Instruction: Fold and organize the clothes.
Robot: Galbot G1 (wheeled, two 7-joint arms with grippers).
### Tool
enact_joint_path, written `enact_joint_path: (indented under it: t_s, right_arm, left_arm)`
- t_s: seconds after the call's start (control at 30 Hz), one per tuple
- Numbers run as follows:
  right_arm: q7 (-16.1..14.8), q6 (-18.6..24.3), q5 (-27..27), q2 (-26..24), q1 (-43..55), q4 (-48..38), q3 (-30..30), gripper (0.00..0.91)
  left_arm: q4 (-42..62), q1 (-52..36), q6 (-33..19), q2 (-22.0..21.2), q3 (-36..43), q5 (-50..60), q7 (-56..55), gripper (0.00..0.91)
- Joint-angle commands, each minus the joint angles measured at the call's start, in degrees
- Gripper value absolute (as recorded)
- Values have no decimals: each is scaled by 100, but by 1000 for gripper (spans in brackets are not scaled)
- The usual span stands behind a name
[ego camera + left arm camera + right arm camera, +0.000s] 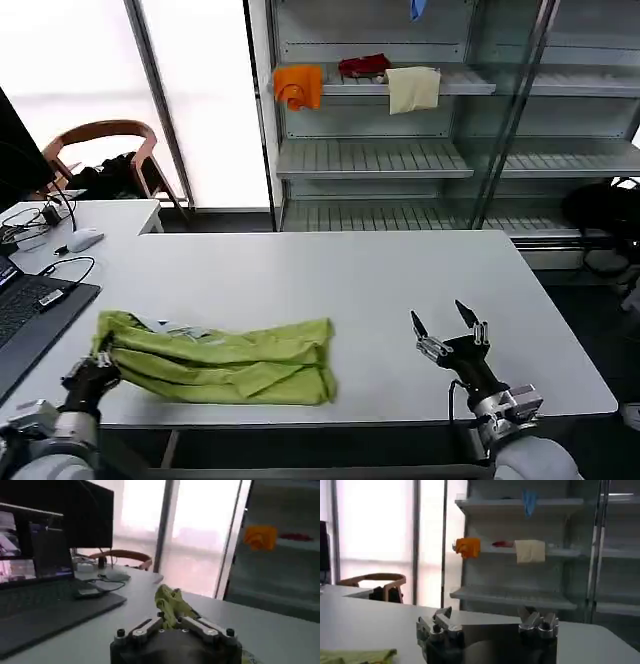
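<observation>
Gripping the lime T-shirt's point(225, 362) left end, the left hand point(97, 372) is clamping fabric; the right hand point(447, 327) is hovering spread apart over the bench point(330, 270); label text unreadable.

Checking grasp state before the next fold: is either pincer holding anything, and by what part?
The left pincer pinches the lime T-shirt at its near-left corner edge, fabric bunched between the fingers. The right pincer is open, holding nothing.
</observation>
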Motion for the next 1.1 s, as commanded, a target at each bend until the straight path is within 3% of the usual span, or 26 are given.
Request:
enact_joint_path:
  t_s: [0.03,0.47,0.77,1.1]
  right_arm:
    - [2,-43,37,7,148,25,-32,907]
    - [19,-25,36,42,45,23,33,907]
    - [30,-33,22,61,93,3,12,907]
    - [28,-22,18,74,46,11,14,907]
  left_arm:
    - [-36,-159,160,841,-1519,-740,291,0]
    - [-357,-146,-1119,-258,1803,1896,1164,0]
    - [220,-356,-1291,-556,2631,2736,1138,0]
    - [775,-334,-1583,-619,2931,3135,1246,0]
